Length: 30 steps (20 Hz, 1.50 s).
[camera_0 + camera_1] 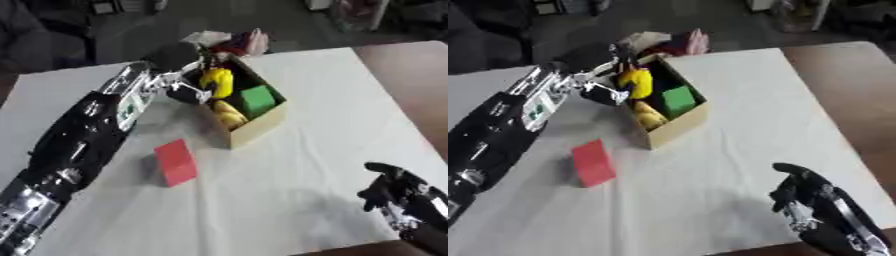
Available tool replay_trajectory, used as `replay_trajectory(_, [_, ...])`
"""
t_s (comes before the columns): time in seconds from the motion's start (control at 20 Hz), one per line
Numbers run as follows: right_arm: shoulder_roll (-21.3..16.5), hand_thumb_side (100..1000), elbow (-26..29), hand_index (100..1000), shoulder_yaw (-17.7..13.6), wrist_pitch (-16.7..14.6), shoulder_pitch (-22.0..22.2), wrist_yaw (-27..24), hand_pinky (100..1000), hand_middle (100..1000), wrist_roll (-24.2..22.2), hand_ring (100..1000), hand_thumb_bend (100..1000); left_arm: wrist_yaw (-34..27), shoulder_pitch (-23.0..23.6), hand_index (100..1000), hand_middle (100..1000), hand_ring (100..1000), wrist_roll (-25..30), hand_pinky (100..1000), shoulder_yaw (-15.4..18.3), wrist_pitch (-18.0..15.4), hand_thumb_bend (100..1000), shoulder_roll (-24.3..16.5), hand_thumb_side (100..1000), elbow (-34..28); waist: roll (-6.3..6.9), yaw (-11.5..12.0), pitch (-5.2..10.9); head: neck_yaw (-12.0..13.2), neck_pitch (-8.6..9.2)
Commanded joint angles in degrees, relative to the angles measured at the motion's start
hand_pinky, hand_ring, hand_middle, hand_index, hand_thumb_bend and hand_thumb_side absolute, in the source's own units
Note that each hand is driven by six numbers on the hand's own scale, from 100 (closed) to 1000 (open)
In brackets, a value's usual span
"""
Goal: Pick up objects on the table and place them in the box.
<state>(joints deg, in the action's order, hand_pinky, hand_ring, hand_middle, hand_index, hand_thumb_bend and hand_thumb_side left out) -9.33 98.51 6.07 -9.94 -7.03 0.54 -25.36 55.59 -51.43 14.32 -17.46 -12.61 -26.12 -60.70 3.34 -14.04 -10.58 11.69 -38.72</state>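
The right hand (pixel 811 200) rests near the bottom right corner, fingers curled, holding nothing. Farther off, the left hand (pixel 188 75) holds a yellow thing (pixel 217 81) over the cardboard box (pixel 262 125), fingers bent around it. A green block (pixel 258 100) sits inside. The red block (pixel 176 162) waits on the white table (pixel 306 165), left of the box. Best to let go low and straight down.

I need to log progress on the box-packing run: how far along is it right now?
Done: a green block and yellow items lie in the box. In hand: the left hand is over the box with a yellow object. Left: the red block on the table. The right hand idles at the lower right.
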Motion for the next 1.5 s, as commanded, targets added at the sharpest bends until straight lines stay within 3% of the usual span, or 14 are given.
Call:
replay_trajectory(0.05, [-0.2,362,0.8,853,0.0,-0.1,-0.5,-0.3,699,483,-0.1,467,100,1.3,-0.7,873,717,686,2.5,743,0.8,-0.7,241,-0.6,329,0.6,-0.34,0.1,0.75,-0.2,0.75])
replay_trajectory(0.2, [-0.2,362,0.7,853,0.0,-0.1,-0.4,-0.2,699,483,0.0,467,100,0.5,-0.4,880,745,706,2.6,754,1.6,-0.8,233,-1.2,314,-0.4,-0.39,0.3,0.72,-0.4,0.82])
replay_trajectory(0.35, [-0.2,362,0.7,853,-0.1,-0.1,-0.4,-0.2,699,483,0.0,467,100,-1.7,-0.2,862,726,686,1.3,750,2.1,-0.5,147,-2.3,278,-2.9,-0.38,0.5,0.71,-0.6,0.84])
replay_trajectory(0.4, [-0.2,362,0.7,853,-0.2,-0.1,-0.4,-0.1,699,483,0.1,467,100,-2.6,0.0,844,704,670,0.9,746,2.2,-0.9,106,-2.8,268,-4.2,-0.36,0.6,0.69,-0.7,0.86])
replay_trajectory(0.55, [-0.4,362,0.7,853,-0.4,-0.1,-0.3,0.0,699,483,0.3,467,100,-5.6,0.7,822,685,662,1.0,752,0.7,-3.4,100,-5.3,267,-9.0,-0.17,0.8,0.66,-1.1,0.81])
replay_trajectory(0.8, [-0.9,360,0.7,853,-0.6,-0.2,-0.2,0.3,699,482,0.5,467,100,-10.6,2.7,849,736,714,3.3,777,-2.8,-8.3,255,-12.1,323,-17.0,0.41,1.3,0.8,-1.8,0.72])
replay_trajectory(0.95, [-1.2,359,0.7,853,-0.8,-0.2,-0.2,0.5,699,482,0.7,467,100,-12.5,5.1,876,792,769,5.6,801,-5.9,-11.2,445,-16.7,460,-21.7,0.88,1.4,0.9,-2.4,0.84])
replay_trajectory(1.1, [-1.5,359,0.7,853,-0.6,-0.2,-0.4,0.6,699,483,0.6,467,100,-10.7,8.5,894,824,799,8.5,815,-10.3,-14.1,599,-21.4,543,-26.4,1.32,1.2,0.94,-2.3,0.9])
replay_trajectory(1.15, [-1.5,358,0.7,853,-0.6,-0.2,-0.4,0.6,699,483,0.6,467,100,-9.8,9.5,900,833,807,9.4,819,-11.2,-15.0,706,-22.9,540,-28.0,1.36,1.0,0.91,-2.3,0.98])
replay_trajectory(1.2, [-1.5,358,0.7,853,-0.6,-0.3,-0.5,0.6,699,483,0.5,467,100,-8.9,10.7,902,836,810,10.4,821,-11.9,-16.0,642,-24.5,572,-29.5,1.41,0.9,0.88,-2.3,1.05])
replay_trajectory(1.35, [-1.5,357,0.8,853,-0.6,-0.3,-0.7,0.6,699,483,0.5,467,100,-6.5,14.4,905,838,811,13.1,823,-11.6,-18.8,659,-27.5,576,-34.1,1.48,0.7,0.83,-2.4,1.25])
replay_trajectory(1.5, [-1.5,359,0.7,853,-0.6,-0.2,-0.7,0.6,699,483,0.5,467,100,-6.7,17.1,905,838,810,16.1,822,-8.5,-21.6,664,-29.5,582,-38.4,1.54,0.8,0.76,-2.5,1.29])
